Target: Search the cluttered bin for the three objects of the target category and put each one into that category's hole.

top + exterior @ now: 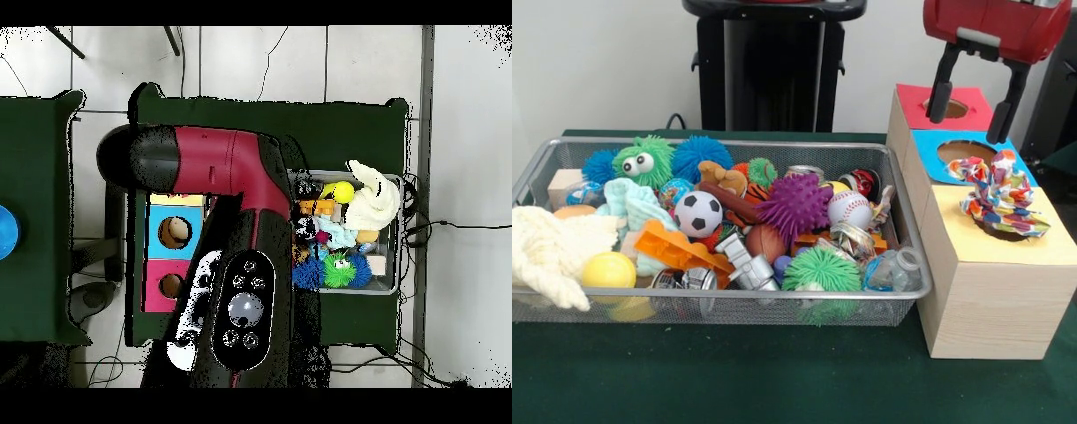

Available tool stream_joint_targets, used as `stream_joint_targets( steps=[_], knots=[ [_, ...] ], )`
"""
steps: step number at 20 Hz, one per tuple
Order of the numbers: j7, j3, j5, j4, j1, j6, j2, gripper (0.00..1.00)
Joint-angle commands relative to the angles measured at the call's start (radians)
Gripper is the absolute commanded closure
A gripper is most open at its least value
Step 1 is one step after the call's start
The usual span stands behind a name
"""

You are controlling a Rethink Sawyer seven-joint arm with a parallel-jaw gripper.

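Note:
The silver wire-mesh bin (905, 231) lies on the green table and is full of toys. Among them are a soccer ball (698, 214), a baseball (849, 209), a purple spiky ball (794, 205) and a green fuzzy ball with eyes (643, 161). To its right stand wooden boxes with a red top (914, 104), a blue top (931, 152) and a pale top (1050, 238), each with a hole. A multicoloured cloth toy (997, 199) lies over the pale top's hole. My gripper (967, 125) hangs open and empty above the pale top. In the overhead view the arm (230, 200) hides it.
A white knitted cloth (547, 252), a yellow ball (608, 270), an orange plastic piece (675, 247) and a green spiky ball (821, 269) fill the bin's near side. The overhead view shows the bin (398, 240) and the box tops (175, 232) on either side of the arm.

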Motion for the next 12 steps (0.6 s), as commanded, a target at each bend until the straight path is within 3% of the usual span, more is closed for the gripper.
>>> stream_joint_targets(
  steps=[1,12],
  knots=[
    [-0.046,0.07,-0.071,0.107,-0.027,-0.026,0.027,0.0],
    [-0.057,0.076,-0.076,0.108,-0.033,-0.047,0.033,0.0]
  ],
)
